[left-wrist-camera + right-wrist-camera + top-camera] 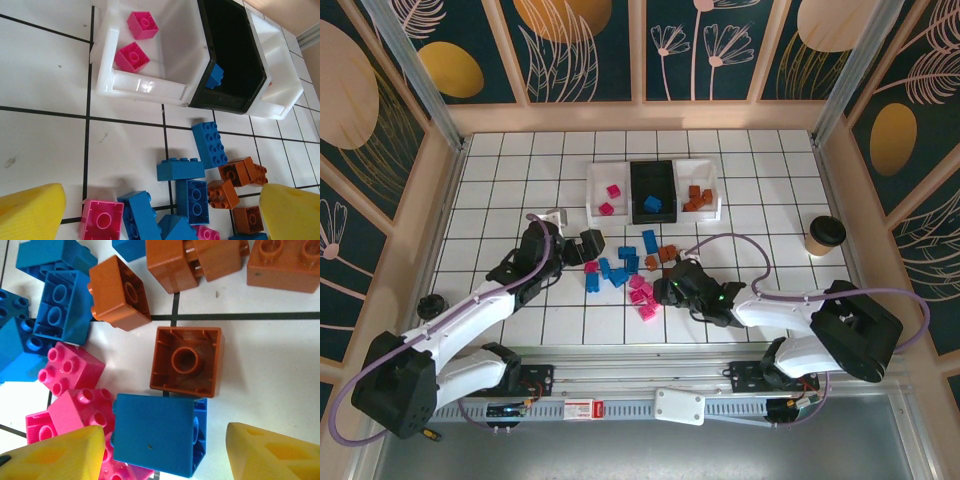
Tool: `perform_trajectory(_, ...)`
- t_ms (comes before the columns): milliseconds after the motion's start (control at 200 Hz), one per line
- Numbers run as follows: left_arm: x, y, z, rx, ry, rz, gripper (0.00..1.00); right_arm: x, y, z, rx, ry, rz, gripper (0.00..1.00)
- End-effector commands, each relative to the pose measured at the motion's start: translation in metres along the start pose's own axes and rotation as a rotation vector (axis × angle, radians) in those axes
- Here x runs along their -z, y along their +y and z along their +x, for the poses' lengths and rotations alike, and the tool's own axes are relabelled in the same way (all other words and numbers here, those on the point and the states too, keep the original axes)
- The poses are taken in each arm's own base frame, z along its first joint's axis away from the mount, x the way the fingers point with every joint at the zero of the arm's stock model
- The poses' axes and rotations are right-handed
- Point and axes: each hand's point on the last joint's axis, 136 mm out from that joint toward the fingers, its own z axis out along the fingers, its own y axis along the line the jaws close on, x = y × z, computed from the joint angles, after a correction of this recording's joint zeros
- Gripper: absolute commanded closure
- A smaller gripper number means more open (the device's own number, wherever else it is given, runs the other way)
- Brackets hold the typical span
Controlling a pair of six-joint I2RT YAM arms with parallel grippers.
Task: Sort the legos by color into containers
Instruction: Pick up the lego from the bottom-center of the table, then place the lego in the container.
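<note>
Loose legos (628,272) in blue, pink and orange lie in a pile mid-table. The containers stand in a row behind: a white tray (592,200) holding two pink bricks (131,56), a black tray (638,190) with a blue brick (216,76), and a white tray (715,205) with orange bricks (697,196). My left gripper (592,246) hovers at the pile's left edge, open wide (160,220), with nothing between its fingers (30,212). My right gripper (666,288) is low over the pile, open astride a blue brick (155,432), with a gap at its right finger (275,455).
A paper cup (824,236) stands at the right. An upturned orange brick (186,361) lies just beyond the blue one, with pink bricks (70,371) crowding its left side. Wooden walls ring the white tiled table (500,190).
</note>
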Motion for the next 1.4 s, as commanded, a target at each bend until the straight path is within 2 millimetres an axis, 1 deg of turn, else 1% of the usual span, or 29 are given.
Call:
perform_trajectory(0, 0.002, -0.001, 0.001, 0.016, -0.003, 0.013, 0.01, -0.002, 0.008, -0.014, -0.012, -0.055, 0.003, 0.34)
perform_trajectory(200, 0.000, 0.003, 0.004, 0.021, 0.002, 0.000, 0.01, -0.011, 0.002, -0.005, 0.001, -0.015, 0.034, 0.35)
perform_trajectory(305, -0.001, 0.005, 0.005, 0.022, 0.004, -0.005, 0.01, -0.014, -0.001, -0.002, 0.003, -0.004, 0.049, 0.38)
perform_trajectory(395, -0.002, 0.005, 0.006, 0.023, 0.007, -0.005, 0.01, -0.012, -0.004, -0.001, 0.005, -0.006, 0.052, 0.44)
perform_trajectory(556, -0.002, 0.006, 0.006, 0.020, 0.005, -0.010, 0.01, -0.007, -0.010, 0.001, 0.012, -0.014, 0.061, 0.61)
perform_trajectory(691, -0.002, 0.007, 0.007, 0.017, 0.008, -0.014, 0.01, 0.005, -0.014, 0.000, 0.012, -0.024, 0.061, 0.69)
perform_trajectory(806, -0.002, 0.011, 0.008, 0.010, 0.007, -0.030, 0.01, 0.020, -0.015, -0.001, 0.007, -0.036, 0.038, 0.72)
perform_trajectory(861, -0.001, 0.013, 0.009, 0.009, 0.006, -0.038, 0.01, 0.030, -0.011, -0.005, 0.006, -0.048, 0.016, 0.73)
perform_trajectory(936, 0.000, 0.015, 0.010, 0.004, 0.005, -0.045, 0.01, 0.043, -0.001, -0.014, 0.023, -0.070, -0.033, 0.73)
perform_trajectory(991, 0.001, 0.017, 0.010, 0.001, 0.003, -0.052, 0.01, 0.052, 0.010, -0.025, 0.060, -0.091, -0.062, 0.73)
perform_trajectory(1051, 0.001, 0.019, 0.012, -0.001, 0.005, -0.060, 0.01, 0.059, 0.019, -0.043, 0.106, -0.126, -0.056, 0.73)
perform_trajectory(1106, 0.000, 0.021, 0.013, -0.004, 0.009, -0.063, 0.01, 0.062, 0.027, -0.064, 0.134, -0.162, -0.048, 0.73)
perform_trajectory(1186, 0.000, 0.022, 0.017, -0.009, 0.020, -0.062, 0.01, 0.064, 0.045, -0.105, 0.152, -0.220, -0.082, 0.74)
perform_trajectory(1216, 0.000, 0.023, 0.018, -0.012, 0.023, -0.062, 0.01, 0.061, 0.049, -0.120, 0.148, -0.235, -0.096, 0.74)
perform_trajectory(1281, 0.000, 0.024, 0.021, -0.012, 0.030, -0.061, 0.01, 0.052, 0.051, -0.151, 0.137, -0.263, -0.101, 0.74)
perform_trajectory(1336, 0.001, 0.024, 0.023, -0.009, 0.034, -0.056, 0.01, 0.040, 0.048, -0.177, 0.125, -0.282, -0.071, 0.74)
perform_trajectory(1396, 0.002, 0.026, 0.025, -0.006, 0.038, -0.060, 0.01, 0.023, 0.045, -0.199, 0.122, -0.282, -0.034, 0.74)
